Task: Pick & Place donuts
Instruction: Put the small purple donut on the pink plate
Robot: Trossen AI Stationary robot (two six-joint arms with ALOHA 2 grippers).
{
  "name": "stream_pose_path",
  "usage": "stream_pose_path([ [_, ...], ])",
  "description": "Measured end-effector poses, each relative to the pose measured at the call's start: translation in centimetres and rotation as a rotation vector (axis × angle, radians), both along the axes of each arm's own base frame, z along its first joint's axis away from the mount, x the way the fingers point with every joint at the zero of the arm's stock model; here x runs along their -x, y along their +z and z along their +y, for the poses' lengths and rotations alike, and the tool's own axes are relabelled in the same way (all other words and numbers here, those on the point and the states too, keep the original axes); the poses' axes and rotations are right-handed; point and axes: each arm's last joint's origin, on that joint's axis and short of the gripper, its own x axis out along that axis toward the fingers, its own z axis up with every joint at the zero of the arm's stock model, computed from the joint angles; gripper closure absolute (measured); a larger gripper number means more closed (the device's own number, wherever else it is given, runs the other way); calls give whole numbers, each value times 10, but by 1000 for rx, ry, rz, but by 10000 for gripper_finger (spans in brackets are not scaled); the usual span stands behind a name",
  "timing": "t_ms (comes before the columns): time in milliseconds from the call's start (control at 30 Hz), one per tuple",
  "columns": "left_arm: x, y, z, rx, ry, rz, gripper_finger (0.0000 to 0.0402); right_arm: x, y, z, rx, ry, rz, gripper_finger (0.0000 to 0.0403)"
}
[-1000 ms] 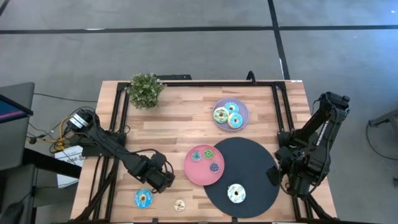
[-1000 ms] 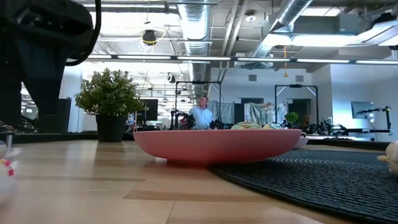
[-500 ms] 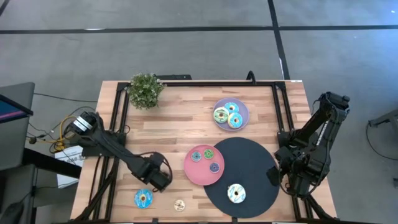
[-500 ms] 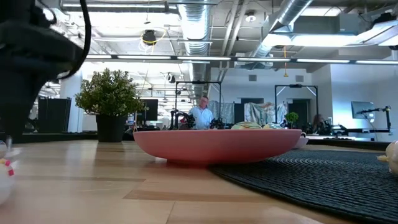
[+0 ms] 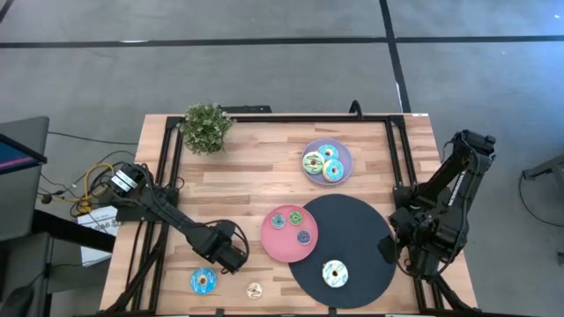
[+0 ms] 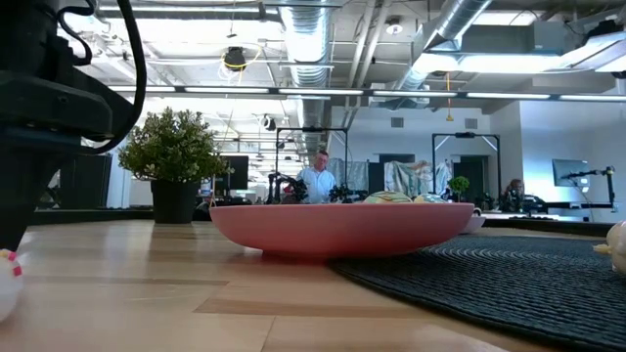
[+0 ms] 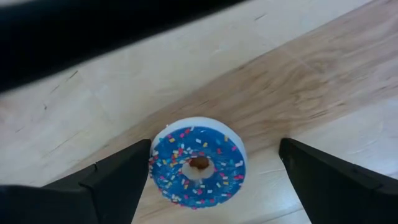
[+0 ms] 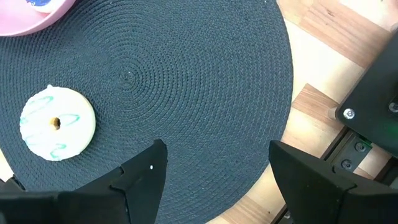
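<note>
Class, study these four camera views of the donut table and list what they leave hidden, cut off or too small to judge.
- Low view: the donuts on the pink plate are hidden by its rim.
- Low view: a white donut is cut off by the right edge.
- High view: the small donut near the front edge is too small to tell its icing.
- High view: the left gripper fingers are hidden by its own body.

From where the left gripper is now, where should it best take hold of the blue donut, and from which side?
Come straight down from above. The blue donut lies flat on the bare table with its hole up, and the open left gripper already straddles it. Probably close the fingers across the ring's outer rim, at opposite sides.
</note>
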Motion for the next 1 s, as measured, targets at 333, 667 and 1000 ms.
stream_pose_path([
  [333, 0, -1, 0, 17, 0, 16, 66, 0, 0, 0, 2, 8, 1, 133],
  [667, -4, -1, 5, 40, 16, 20, 144, 0, 0, 0, 5, 11, 3, 133],
  [1000, -16, 6, 7, 36, -10, -5, 190, 0, 0, 0, 11, 32, 2, 133],
])
